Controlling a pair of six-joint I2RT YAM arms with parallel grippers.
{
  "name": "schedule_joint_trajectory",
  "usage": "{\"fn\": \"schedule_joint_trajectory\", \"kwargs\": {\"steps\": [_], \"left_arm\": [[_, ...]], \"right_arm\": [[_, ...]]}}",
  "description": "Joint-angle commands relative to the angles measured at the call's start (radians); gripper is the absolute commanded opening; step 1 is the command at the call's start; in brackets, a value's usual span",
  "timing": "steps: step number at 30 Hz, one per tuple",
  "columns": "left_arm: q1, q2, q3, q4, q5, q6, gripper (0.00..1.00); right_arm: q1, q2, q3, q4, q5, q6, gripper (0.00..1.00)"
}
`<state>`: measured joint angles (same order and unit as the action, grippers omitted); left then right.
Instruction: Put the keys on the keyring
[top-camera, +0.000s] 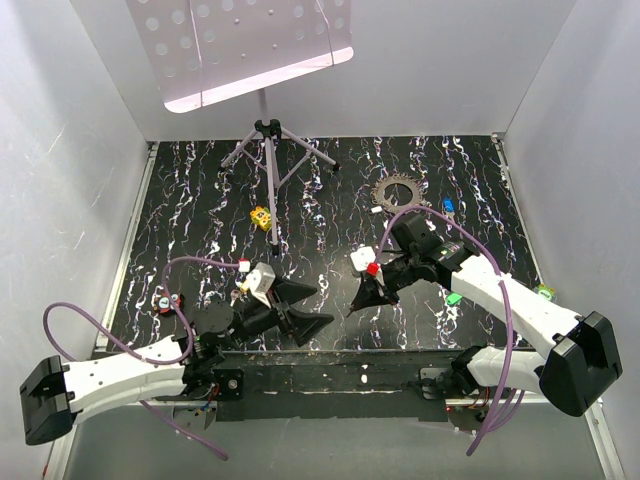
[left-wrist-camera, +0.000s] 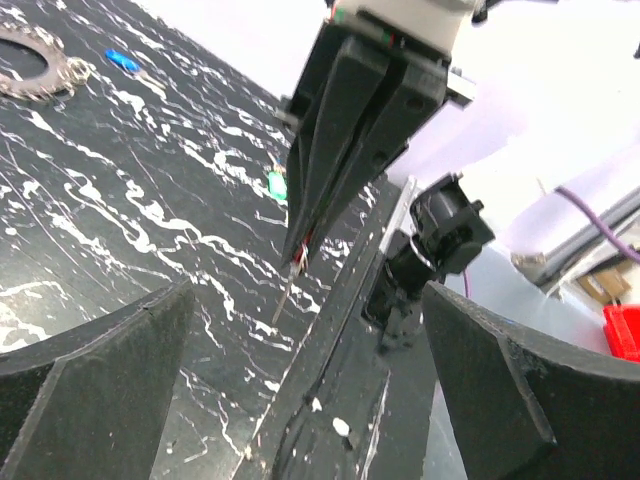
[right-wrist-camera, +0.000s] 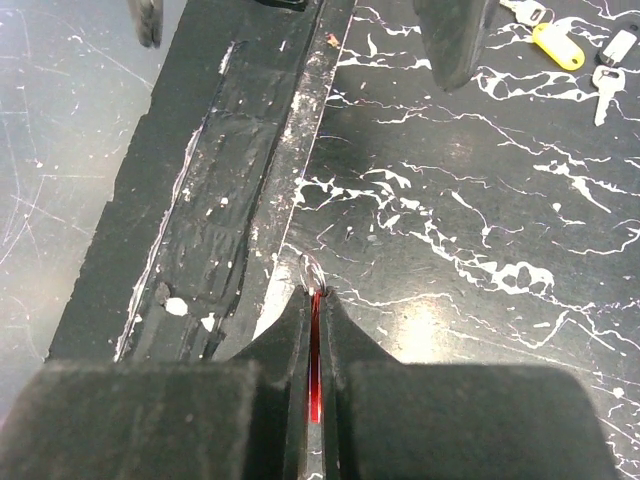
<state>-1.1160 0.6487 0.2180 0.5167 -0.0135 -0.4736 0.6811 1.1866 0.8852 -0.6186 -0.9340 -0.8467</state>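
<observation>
A black table (top-camera: 330, 200) veined with white marbling fills the floor of a white-walled enclosure (top-camera: 70, 150). At the far side stands a music stand, its perforated white desk (top-camera: 240, 45) tilted above a grey tripod base (top-camera: 270, 150). A small yellow dotted block (top-camera: 261, 217) lies just in front of the tripod's legs. A toothed metal sprocket (top-camera: 400, 190) lies flat to the right, well apart from the block. A scuffed black strip (top-camera: 330, 368) runs along the near edge

Sprocket (top-camera: 400, 190) behind right claw (top-camera: 359, 299); block (top-camera: 261, 216) beside tripod (top-camera: 268, 142)
</observation>
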Motion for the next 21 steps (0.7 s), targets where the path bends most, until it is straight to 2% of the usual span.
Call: {"fn": "schedule_joint_trajectory", "kwargs": {"steps": [1,8,11,16,21], "left_arm": [[0.004,0.015,-0.035,0.015,0.127,0.056,0.92],[0.004,0.227,0.075,0.032,0.251,0.165,0.62],[0.002,0.299,0.106,0.052,0.259,0.178,0.53],[0.004,0.345,0.109,0.103,0.221,0.187,0.48],[0.004,0.354,0.110,0.120,0.181,0.194,0.48]], "right_arm": [[0.003,-0.019,-0.008,-0.027,-0.057,-0.071,0.01],[0.005,-0.021,-0.028,-0.024,-0.071,-0.111,0.01],[0.003,-0.018,-0.029,-0.010,-0.060,-0.098,0.01],[0.005,-0.015,-0.029,-0.001,-0.055,-0.083,0.01],[0.005,-0.013,-0.031,0.000,-0.054,-0.077,0.01]]}}
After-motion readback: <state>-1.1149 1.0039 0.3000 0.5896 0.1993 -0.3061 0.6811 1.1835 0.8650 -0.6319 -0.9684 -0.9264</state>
